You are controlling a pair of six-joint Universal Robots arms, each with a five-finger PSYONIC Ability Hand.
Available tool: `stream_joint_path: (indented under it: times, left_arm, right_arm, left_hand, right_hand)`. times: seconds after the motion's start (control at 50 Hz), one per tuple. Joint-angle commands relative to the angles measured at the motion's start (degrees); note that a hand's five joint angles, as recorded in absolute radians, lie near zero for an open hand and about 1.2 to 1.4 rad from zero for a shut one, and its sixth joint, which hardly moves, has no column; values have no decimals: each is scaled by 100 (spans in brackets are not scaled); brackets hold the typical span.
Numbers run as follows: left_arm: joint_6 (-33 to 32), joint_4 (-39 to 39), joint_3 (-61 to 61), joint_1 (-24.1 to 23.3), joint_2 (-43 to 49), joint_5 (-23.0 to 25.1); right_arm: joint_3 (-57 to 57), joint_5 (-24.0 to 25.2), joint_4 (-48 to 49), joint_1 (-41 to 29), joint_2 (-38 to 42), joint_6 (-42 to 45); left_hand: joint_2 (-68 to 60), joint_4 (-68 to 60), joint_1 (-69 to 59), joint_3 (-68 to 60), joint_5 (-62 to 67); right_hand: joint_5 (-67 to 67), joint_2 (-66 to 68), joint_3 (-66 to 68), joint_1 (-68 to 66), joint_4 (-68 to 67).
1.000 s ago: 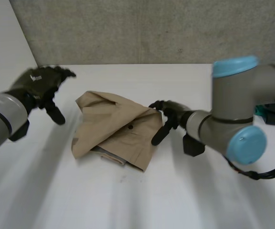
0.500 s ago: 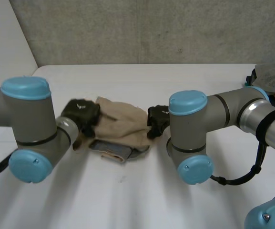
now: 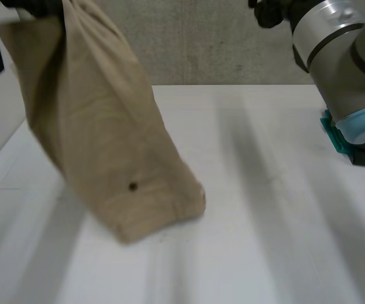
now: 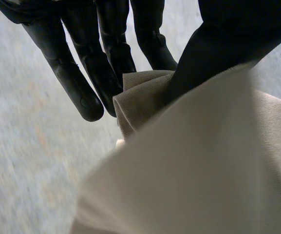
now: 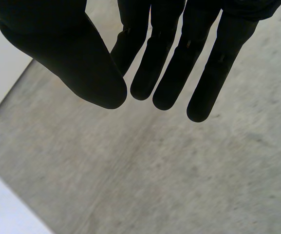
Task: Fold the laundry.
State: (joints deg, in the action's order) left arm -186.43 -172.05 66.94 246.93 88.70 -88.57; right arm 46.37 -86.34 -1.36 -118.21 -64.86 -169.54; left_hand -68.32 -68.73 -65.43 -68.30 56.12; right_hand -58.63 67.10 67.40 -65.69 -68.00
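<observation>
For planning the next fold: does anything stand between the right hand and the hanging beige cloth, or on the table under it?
Nothing visible does. The cloth hangs from the left hand, its lower end on the table. The right hand is raised and open, and only bare table lies between them.

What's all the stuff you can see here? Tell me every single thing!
cloth: one, tan, hanging from the left hand, its lower end resting on the table
dot: one, dark, low on the cloth; too small to tell what it is
table: one, white, under the cloth
wall: one, grey, behind the table
teal thing: one, at the table's right side beside the right arm, mostly hidden
right arm: one, grey with a light-blue cap, raised at the right
left hand: one, black, pinching the cloth's top between thumb and fingers
right hand: one, black, fingers straight, holding nothing
</observation>
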Motion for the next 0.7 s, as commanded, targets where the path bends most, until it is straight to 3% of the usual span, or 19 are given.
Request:
stream_joint_path:
  times: [0.02,0.06,0.12,0.22,0.32,0.44,0.54,0.6,0.62,0.7]
  left_arm:
    - [-25,189,38,119,947,-90]
    - [-52,198,38,189,1070,-142]
    - [-26,233,47,277,1194,-292]
    - [-52,224,117,330,1089,-319]
    - [-61,198,214,339,747,-231]
    - [-69,189,293,330,552,-152]
    - [-34,198,293,312,544,-160]
    - [-34,233,328,347,517,-160]
    - [-34,233,346,356,517,-169]
    - [-78,233,425,426,456,-134]
  right_arm:
    - [-393,100,-1153,-131,974,36]
    - [-305,126,-1366,-210,1063,-87]
    - [-33,223,-1753,-272,1160,-701]
    - [416,469,-2079,-307,1248,-2037]
    - [759,1117,-2123,-544,1651,-3144]
    - [812,1796,-2096,-948,2047,-3603]
    - [716,1577,-2009,-1239,2355,-3709]
    - [628,1270,-2017,-1274,2426,-3700]
    - [645,1034,-2009,-1222,2400,-3639]
    - [785,382,-1982,-1011,1918,-3201]
  left_hand:
    - [-1168,-1127,-1457,-1170,1388]
    - [-1168,-1127,-1457,-1170,1388]
    - [-1168,-1127,-1457,-1170,1388]
    - [-1168,-1127,-1457,-1170,1388]
    - [-1168,-1127,-1457,-1170,1388]
    - [-1168,-1127,-1457,-1170,1388]
    - [-1168,-1127,-1457,-1170,1388]
    - [-1168,-1127,-1457,-1170,1388]
    - [-1168,-1127,-1457,-1170,1388]
    - [-1168,-1127,-1457,-1170,1388]
  right_hand:
    - [1568,-1414,-1445,1273,1505]
    - [4220,-4066,-4096,3925,4157]
    - [5743,-5590,-5620,5449,5680]
    - [5863,-5710,-5740,5569,5800]
    - [5863,-5710,-5740,5569,5800]
    - [5830,-5677,-5707,5536,5767]
    - [4421,-4267,-4297,4126,4358]
    - [828,-674,-705,533,765]
    - [-1117,1271,1240,-1412,-1180]
    - [-1137,1290,1260,-1431,-1200]
